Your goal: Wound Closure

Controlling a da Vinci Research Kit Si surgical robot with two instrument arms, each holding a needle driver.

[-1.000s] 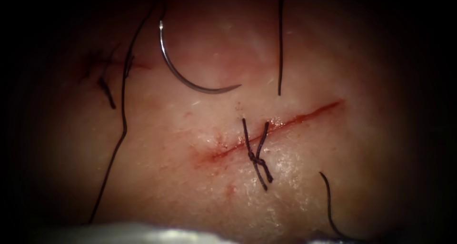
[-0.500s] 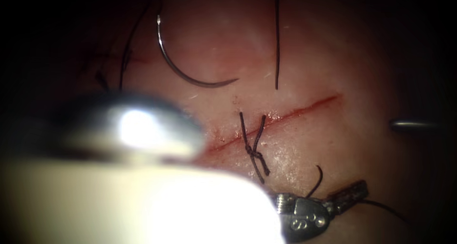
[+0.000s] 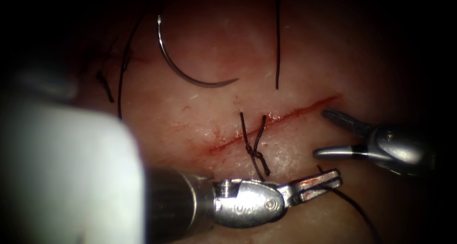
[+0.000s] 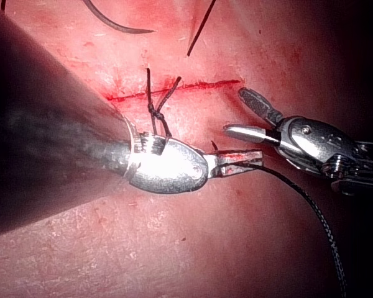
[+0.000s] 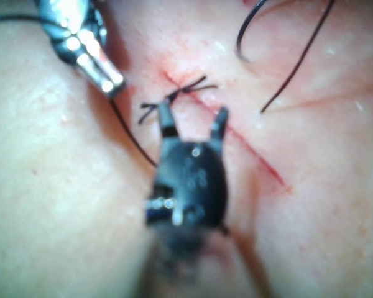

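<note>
Since half a second ago, the left tool (image 3: 318,183) has been drawn back to the left below the knot (image 3: 256,154), and the right tool (image 3: 327,133) has been advanced from the edge toward the right end of the cut (image 3: 285,118).

The left tool's jaws are closed on the thread (image 3: 354,206) just below and to the right of the knot; from there the strand is seen trailing away from the knot. The right tool's jaws are spread wide and nothing is held in them; they hover to the right of the knot, near the cut's right end, apart from the tissue (image 3: 200,115) as far as can be told.

The needle (image 3: 183,75) is left lying free on the tissue well above and to the left of the knot, its curve fully exposed and gripped by neither tool. A loose cut piece (image 3: 277,44) lies above the knot, beyond the cut.

The knot is tied across the cut at about its middle, with two short ends standing up from it.

For the thread in hand to be managed well, a firm hold is judged necessary, with tension kept low so the tied stitch is not dragged, and the open jaws are best kept clear of the knot's ends.
</note>
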